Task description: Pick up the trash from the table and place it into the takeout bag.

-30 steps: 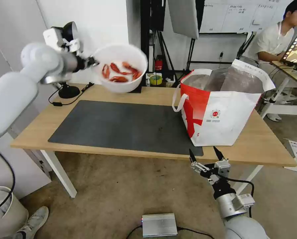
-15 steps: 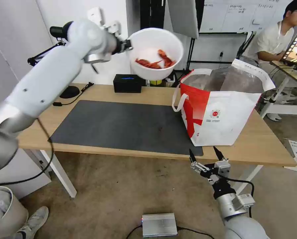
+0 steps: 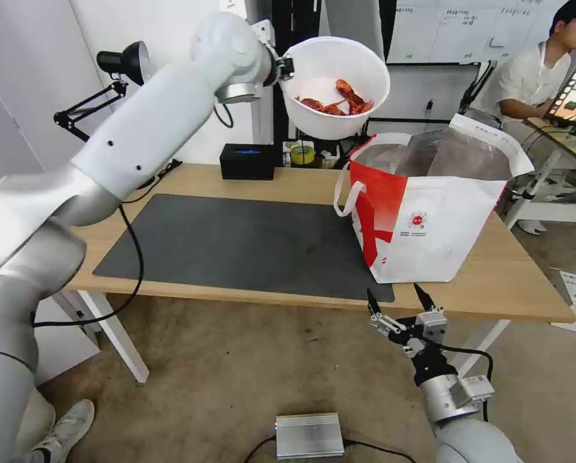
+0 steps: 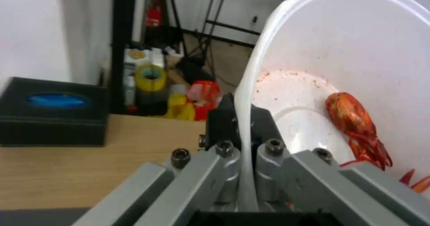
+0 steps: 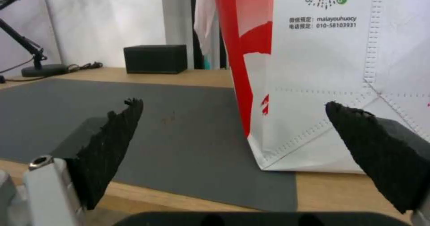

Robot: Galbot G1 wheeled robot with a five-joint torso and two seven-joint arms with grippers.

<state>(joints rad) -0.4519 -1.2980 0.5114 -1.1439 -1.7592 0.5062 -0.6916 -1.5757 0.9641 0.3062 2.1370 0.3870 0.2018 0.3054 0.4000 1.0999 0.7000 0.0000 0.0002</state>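
Left end effector (image 3: 285,66) is raised high above the table's (image 3: 172,289) far edge, clenched on the rim of the white bowl (image 3: 334,87); in the left wrist view its two fingers (image 4: 268,148) pinch the thin rim wall between them. The bowl extends away from the left end effector toward the takeout bag (image 3: 429,212), held in the air just short of the bag's near upper corner. The bowl is round, with no long axis; it is tilted, its open mouth facing up and toward the head camera. Its interior is plain white, smeared with reddish specks, and holds red crayfish shells (image 3: 336,103) gathered at the low side. The bag stands upright on the table, mouth open upward, foil lining visible, one white handle hanging at its left side.

Right end effector (image 3: 398,303) sits a little above table height, just in front of the table's front edge, released, fingers spread wide, pointing at the bag's base
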